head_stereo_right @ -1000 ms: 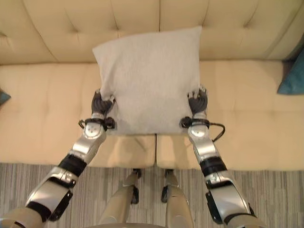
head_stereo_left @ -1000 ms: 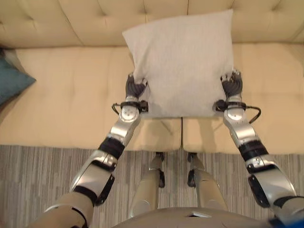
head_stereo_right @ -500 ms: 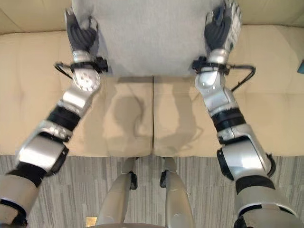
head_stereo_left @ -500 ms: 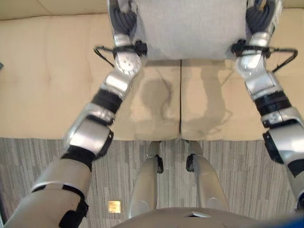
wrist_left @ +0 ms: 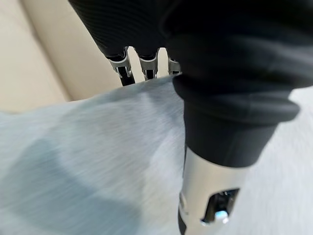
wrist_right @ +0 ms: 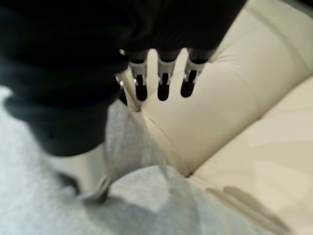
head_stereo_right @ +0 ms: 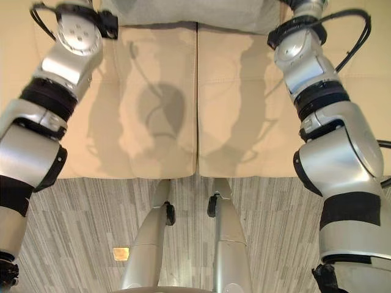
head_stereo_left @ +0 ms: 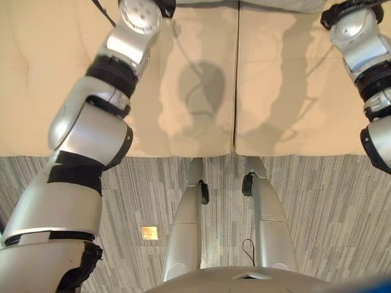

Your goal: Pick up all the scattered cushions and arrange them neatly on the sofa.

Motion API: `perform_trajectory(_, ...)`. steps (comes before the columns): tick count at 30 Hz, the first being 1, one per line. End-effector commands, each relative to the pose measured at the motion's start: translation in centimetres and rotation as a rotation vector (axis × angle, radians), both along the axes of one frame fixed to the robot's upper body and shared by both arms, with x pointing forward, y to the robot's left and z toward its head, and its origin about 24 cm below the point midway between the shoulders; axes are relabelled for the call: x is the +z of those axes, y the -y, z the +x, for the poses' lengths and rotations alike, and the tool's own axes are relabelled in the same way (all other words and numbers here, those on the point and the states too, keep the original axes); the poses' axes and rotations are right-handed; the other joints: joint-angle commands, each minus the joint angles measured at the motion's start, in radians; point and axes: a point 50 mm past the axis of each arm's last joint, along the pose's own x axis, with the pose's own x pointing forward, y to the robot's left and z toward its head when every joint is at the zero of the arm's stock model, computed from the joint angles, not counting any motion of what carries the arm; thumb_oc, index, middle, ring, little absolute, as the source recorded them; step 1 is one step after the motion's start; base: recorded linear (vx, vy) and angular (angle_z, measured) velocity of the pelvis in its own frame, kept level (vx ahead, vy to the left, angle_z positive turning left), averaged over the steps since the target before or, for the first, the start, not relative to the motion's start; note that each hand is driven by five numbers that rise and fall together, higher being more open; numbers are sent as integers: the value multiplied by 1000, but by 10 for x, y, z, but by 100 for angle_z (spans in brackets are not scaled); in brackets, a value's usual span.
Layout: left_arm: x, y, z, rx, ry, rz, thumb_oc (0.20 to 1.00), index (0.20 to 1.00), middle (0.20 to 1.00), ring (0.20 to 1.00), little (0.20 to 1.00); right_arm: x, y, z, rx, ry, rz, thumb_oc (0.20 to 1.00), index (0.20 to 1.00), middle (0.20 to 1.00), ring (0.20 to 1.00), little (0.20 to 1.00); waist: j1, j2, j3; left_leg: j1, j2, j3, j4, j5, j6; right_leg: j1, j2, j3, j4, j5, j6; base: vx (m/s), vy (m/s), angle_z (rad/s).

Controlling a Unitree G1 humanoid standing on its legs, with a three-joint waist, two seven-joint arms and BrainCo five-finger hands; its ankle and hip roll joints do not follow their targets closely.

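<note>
Down and back goes the cushion (head_stereo_right: 195, 15) since a moment ago, left robot hand (wrist_left: 146, 63) and right robot hand (wrist_right: 161, 83) clasping its sides to seat it against the sofa (head_stereo_left: 183, 91) backrest.

The cushion (head_stereo_right: 183, 12) lies on the sofa (head_stereo_right: 153, 122) seat, behind the seam between the two seat pads (straddling it). The carpet (head_stereo_right: 79, 220) lies before the sofa's front edge.
</note>
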Motion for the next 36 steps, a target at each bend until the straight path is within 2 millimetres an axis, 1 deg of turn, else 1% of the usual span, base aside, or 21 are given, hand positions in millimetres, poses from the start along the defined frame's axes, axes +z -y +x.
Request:
perform_trajectory(1,3,9,2,-36,11,-28,1000,1000,1000,1000,1000,-14,-15,7,46,-49,-21,1000,1000,1000,1000,1000,23,-64,-171,94,25,10,-21,-57,-130,135,-8,6,-280,116,162,-20,-54,9)
perform_trajectory(4,-22,-26,6,32,-55,-75,1000,1000,1000,1000,1000,-29,9,5,5,-84,6,1000,1000,1000,1000,1000,25,-68,-169,118,27,7,-21,-57,-136,161,-8,-4,-280,114,162,-18,-57,10)
perform_trajectory(6,-49,-74,1,107,-119,-138,1000,1000,1000,1000,1000,-47,42,-3,-44,-115,32,1000,1000,1000,1000,1000,29,-69,-169,174,28,5,-21,-68,-142,220,-12,-22,-280,106,162,-18,-59,5)
perform_trajectory(7,-58,-85,-2,123,-134,-141,1000,1000,1000,1000,1000,-52,51,-7,-51,-117,41,1000,1000,1000,1000,1000,30,-69,-168,196,27,7,-21,-73,-144,243,-13,-27,-280,103,162,-14,-69,-2)
perform_trajectory(8,-77,-99,-9,130,-156,-138,1000,1000,1000,1000,1000,-71,64,-14,-56,-136,60,1000,1000,1000,1000,1000,29,-71,-167,244,25,10,-21,-87,-143,292,-16,-40,-280,95,162,10,-54,12)
perform_trajectory(10,-136,-122,-35,135,-219,-135,1000,1000,1000,1000,1000,-131,85,-39,-28,-201,142,1000,1000,1000,1000,1000,27,-75,-163,364,19,17,-21,-124,-137,419,-21,-54,-280,71,159,39,-32,31)
perform_trajectory(11,-161,-124,-43,133,-270,-139,1000,1000,1000,1000,1000,-157,89,-48,-23,-250,174,1000,1000,1000,1000,1000,25,-77,-165,399,16,22,-21,-133,-136,459,-22,-60,-280,64,157,57,3,30)
perform_trajectory(12,-177,-124,-52,129,-298,-139,1000,1000,1000,1000,1000,-173,92,-55,-26,-293,172,1000,1000,1000,1000,1000,28,-80,-165,434,16,26,-21,-143,-131,499,-22,-62,-280,53,154,85,-8,17)
perform_trajectory(13,-218,-128,-76,145,-387,-99,1000,1000,1000,1000,1000,-228,100,-82,-38,-440,197,1000,1000,1000,1000,1000,28,-86,-172,496,19,34,-21,-157,-126,565,-26,-72,-280,39,150,128,25,7)
perform_trajectory(14,-262,-121,-101,132,-507,-125,1000,1000,1000,1000,1000,-267,99,-104,-34,-565,208,1000,1000,1000,1000,1000,34,-89,-172,567,23,46,-21,-176,-113,644,-30,-83,-280,18,143,142,15,13)
perform_trajectory(16,-342,-130,-162,183,-816,-120,1000,1000,1000,1000,1000,-343,93,-153,-45,-870,227,1000,1000,1000,1000,1000,46,-95,-190,698,40,70,-21,-203,-90,782,-38,-99,-280,-23,129,165,35,21)
perform_trajectory(17,-371,-130,-186,192,-958,-74,1000,1000,1000,1000,1000,-369,87,-170,-34,-981,241,1000,1000,1000,1000,1000,53,-94,-189,758,45,82,-21,-218,-81,840,-32,-98,-280,-40,125,113,29,-4)
perform_trajectory(21,-427,-119,-232,219,-1230,-150,1000,1000,1000,1000,1000,-411,69,-196,-13,-1168,272,1000,1000,1000,1000,1000,59,-99,-196,835,46,97,-21,-232,-72,924,-24,-100,-280,-64,113,11,10,-13)
perform_trajectory(22,-450,-111,-255,225,-1363,-166,1000,1000,1000,1000,1000,-430,60,-211,-9,-1264,287,1000,1000,1000,1000,1000,64,-103,-202,868,43,101,-21,-242,-66,957,-20,-99,-280,-72,108,-8,23,-12)
perform_trajectory(24,-473,-106,-285,250,-1519,-187,1000,1000,1000,1000,1000,-450,53,-230,-14,-1376,294,1000,1000,1000,1000,1000,72,-106,-205,916,40,104,-21,-256,-60,1006,-16,-100,-280,-82,102,32,33,-1)
perform_trajectory(26,-478,-104,-294,256,-1564,-188,1000,1000,1000,1000,1000,-456,50,-237,-21,-1412,299,1000,1000,1000,1000,1000,76,-108,-203,934,41,104,-21,-261,-58,1024,-15,-100,-280,-84,103,39,24,4)
perform_trajectory(27,-487,-104,-311,282,-1646,-196,1000,1000,1000,1000,1000,-469,47,-252,-43,-1488,325,1000,1000,1000,1000,1000,83,-112,-202,966,39,104,-21,-273,-55,1054,-15,-98,-280,-89,102,33,35,3)
perform_trajectory(29,-495,-105,-332,320,-1745,-190,1000,1000,1000,1000,1000,-482,47,-273,-101,-1568,385,1000,1000,1000,1000,1000,92,-112,-206,997,37,101,-21,-287,-50,1079,-15,-95,-280,-93,103,50,70,-2)
perform_trajectory(31,-496,-109,-341,352,-1774,-200,1000,1000,1000,1000,1000,-488,51,-287,-166,-1605,449,1000,1000,1000,1000,1000,101,-112,-207,1016,35,100,-21,-295,-45,1089,-15,-90,-280,-93,104,26,73,-8)
perform_trajectory(35,-494,-111,-336,354,-1757,-204,1000,1000,1000,1000,1000,-492,54,-299,-214,-1643,490,1000,1000,1000,1000,1000,113,-115,-202,1027,30,98,-21,-303,-37,1092,-21,-85,-280,-84,108,-18,61,-9)
perform_trajectory(36,-493,-109,-329,335,-1737,-198,1000,1000,1000,1000,1000,-493,55,-301,-225,-1653,491,1000,1000,1000,1000,1000,118,-117,-200,1023,25,92,-21,-305,-33,1085,-24,-82,-280,-78,110,-54,75,-1)
